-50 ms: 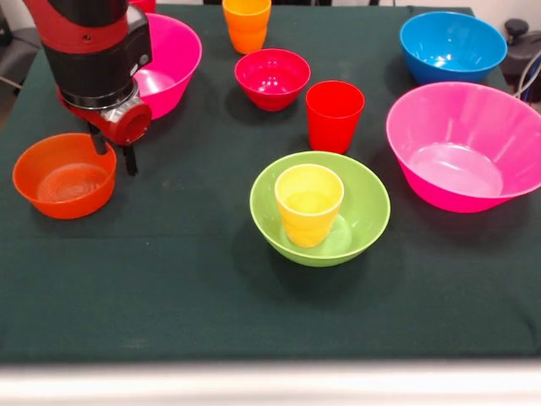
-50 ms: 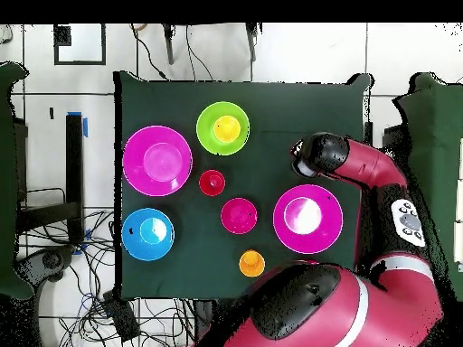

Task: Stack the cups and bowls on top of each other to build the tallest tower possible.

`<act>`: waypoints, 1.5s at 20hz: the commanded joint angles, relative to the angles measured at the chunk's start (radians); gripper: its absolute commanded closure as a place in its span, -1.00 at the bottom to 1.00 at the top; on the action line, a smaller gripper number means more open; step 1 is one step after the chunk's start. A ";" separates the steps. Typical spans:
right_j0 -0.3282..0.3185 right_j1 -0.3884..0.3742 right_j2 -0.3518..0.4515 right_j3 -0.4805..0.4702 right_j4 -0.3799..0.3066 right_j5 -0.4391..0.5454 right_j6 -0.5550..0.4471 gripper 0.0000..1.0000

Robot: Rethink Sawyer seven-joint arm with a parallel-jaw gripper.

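**Claw poised at the orange bowl's rim**

The gripper (image 1: 117, 155) hangs over the edge of the small orange bowl (image 1: 65, 175), its two dark fingers (image 1: 129, 159) pointing down at the bowl's near-side rim. The fingers stand fully open with the bowl's wall between them; whether one already touches the rim cannot be told from the front view, and the overhead view hides the bowl under the arm.

The tower (image 1: 319, 208) is only begun: the yellow cup (image 1: 309, 203) sits upright inside the lime-green bowl (image 1: 368, 216), mid-table. The step in hand looks like fetching the orange bowl to crown that cup. With the fingers already astride the bowl's wall, one inside and one outside, the next move probably calls for closing, lifting and carrying it across to the cup.

Waiting on the green cloth are the red cup (image 1: 334, 115), the crimson bowl (image 1: 272, 78), the orange cup (image 1: 247, 24), the blue bowl (image 1: 448, 46) and two pink bowls (image 1: 465, 144), one partly behind the arm.
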 commanded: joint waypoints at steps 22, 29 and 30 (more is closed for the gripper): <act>0.028 0.106 0.004 -0.046 -0.113 -0.073 -0.091 1.00; 0.054 0.036 0.013 -0.063 -0.094 0.014 -0.115 1.00; 0.055 0.011 0.023 -0.070 -0.083 0.052 -0.134 1.00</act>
